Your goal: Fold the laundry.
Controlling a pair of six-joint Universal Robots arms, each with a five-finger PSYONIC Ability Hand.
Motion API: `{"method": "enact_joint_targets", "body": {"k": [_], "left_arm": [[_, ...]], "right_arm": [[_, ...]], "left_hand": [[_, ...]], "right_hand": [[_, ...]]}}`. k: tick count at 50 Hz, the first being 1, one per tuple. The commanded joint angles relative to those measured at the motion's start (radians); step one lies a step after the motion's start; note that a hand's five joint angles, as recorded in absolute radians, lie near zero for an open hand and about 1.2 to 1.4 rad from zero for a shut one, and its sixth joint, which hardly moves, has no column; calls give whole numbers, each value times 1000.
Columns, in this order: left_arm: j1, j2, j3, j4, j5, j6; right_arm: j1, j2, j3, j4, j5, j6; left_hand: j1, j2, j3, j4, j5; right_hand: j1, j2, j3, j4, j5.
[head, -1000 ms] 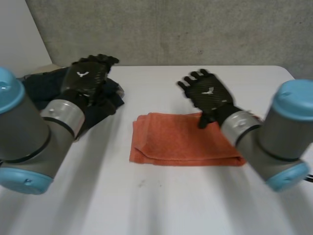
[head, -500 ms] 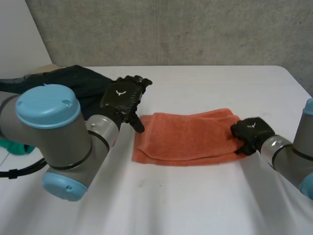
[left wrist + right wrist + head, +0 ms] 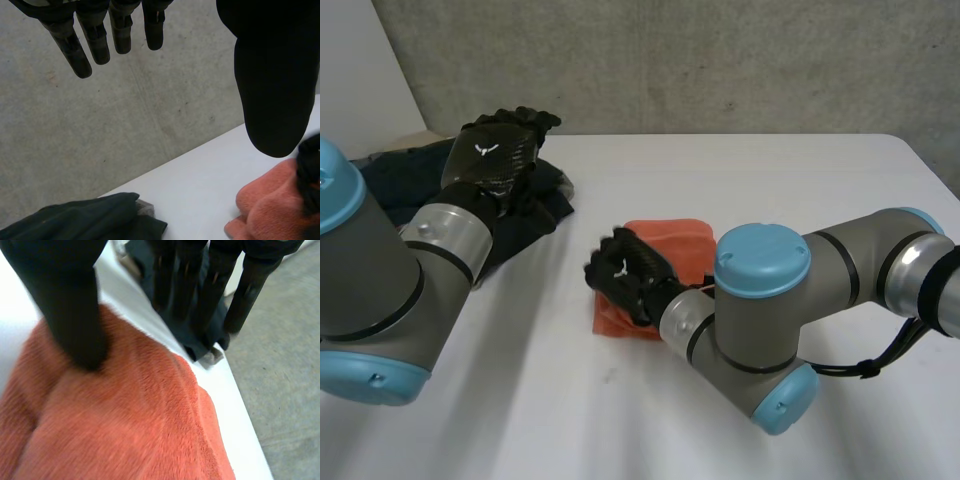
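My right hand [image 3: 625, 275], unclenched with its thumb just above the orange towel [image 3: 685, 242], should press the fold flat and square while my left hand [image 3: 498, 155] hangs released.

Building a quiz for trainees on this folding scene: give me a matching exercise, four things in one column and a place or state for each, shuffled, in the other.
1. towel
2. dark clothes
3. left hand
4. right hand

A. fingers straight, hovering above the dark heap
B. moving just above orange cloth
C. folded, in the middle of the table
D. heaped at the table's far left corner

Pairs: 1-C, 2-D, 3-A, 4-B
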Motion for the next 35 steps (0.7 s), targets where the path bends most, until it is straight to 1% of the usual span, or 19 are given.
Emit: {"method": "enact_joint_targets", "body": {"k": [1, 2, 3, 5, 6, 7, 9, 10, 11, 14, 17, 18, 20, 24, 25, 26, 29, 30, 35], "left_arm": [[-10, -55, 63, 5, -23, 1], [-14, -66, 75, 3, -21, 1], [-20, -89, 103, 2, -20, -2], [-33, -114, 129, 0, -18, -5], [-46, -126, 141, -1, -18, -5], [-78, -155, 170, -2, -18, -5], [-115, -190, 199, -3, -15, -3], [-131, -209, 215, -5, -15, -3], [-167, -248, 241, -5, -15, -5], [-227, -331, 294, -8, -15, -6], [-262, -396, 336, -14, -20, -8], [-282, -442, 366, -26, -21, -9], [-300, -485, 396, -44, -24, -8], [-310, -558, 459, -103, -61, 0], [-308, -565, 466, -113, -79, 0], [-307, -574, 476, -127, -120, 4], [-303, -569, 479, -141, -170, 24], [-299, -565, 473, -146, -187, 55], [-259, -554, 430, -155, -201, 164]], "right_arm": [[-79, -123, 61, -56, 26, 394], [-97, -153, 78, -56, 29, 432], [-140, -209, 108, -55, 36, 504], [-186, -254, 136, -50, 44, 558], [-227, -286, 156, -31, 52, 608], [-244, -295, 162, -15, 58, 629], [-278, -303, 165, 29, 70, 664], [-306, -305, 161, 83, 85, 687], [-318, -305, 156, 106, 93, 699], [-364, -300, 144, 184, 124, 741], [-370, -282, 136, 200, 139, 750], [-372, -256, 127, 200, 142, 753], [-370, -231, 113, 200, 141, 753], [-367, -179, 81, 209, 138, 758], [-366, -170, 76, 209, 136, 756], [-364, -152, 64, 209, 135, 752], [-361, -116, 32, 217, 127, 753], [-356, -104, 21, 221, 119, 755], [-304, -30, -48, 261, 79, 758]], "left_hand": [[-20, -21, -23, -21, -41], [-20, -21, -23, -21, -41], [-20, -21, -23, -21, -41], [-17, -18, -20, -18, -38], [-17, -18, -20, -18, -38], [-14, -15, -17, -15, -35], [-14, -15, -17, -15, -35], [-14, -15, -17, -15, -35], [-12, -12, -14, -12, -32], [12, 12, 9, 11, -8], [18, 17, 15, 17, -2], [27, 26, 24, 26, 6], [30, 29, 27, 29, 9], [38, 38, 36, 37, 18], [38, 38, 36, 37, 18], [38, 38, 36, 37, 18], [35, 35, 33, 35, 15], [35, 35, 33, 35, 15], [33, 32, 30, 32, 12]], "right_hand": [[-278, -322, -341, -339, -322], [-278, -322, -341, -339, -322], [-278, -322, -341, -339, -322], [-278, -322, -341, -339, -322], [-278, -322, -341, -339, -322], [-278, -322, -341, -339, -322], [-278, -322, -341, -339, -322], [-278, -322, -341, -339, -322], [-278, -322, -341, -339, -322], [-278, -322, -341, -339, -322], [-278, -322, -341, -339, -322], [-278, -322, -341, -339, -322], [-278, -322, -341, -339, -322], [-278, -322, -341, -339, -322], [-278, -322, -341, -339, -322], [-278, -322, -341, -339, -322], [-278, -322, -341, -339, -322], [-278, -322, -341, -339, -322], [-278, -322, -341, -339, -322]]}}
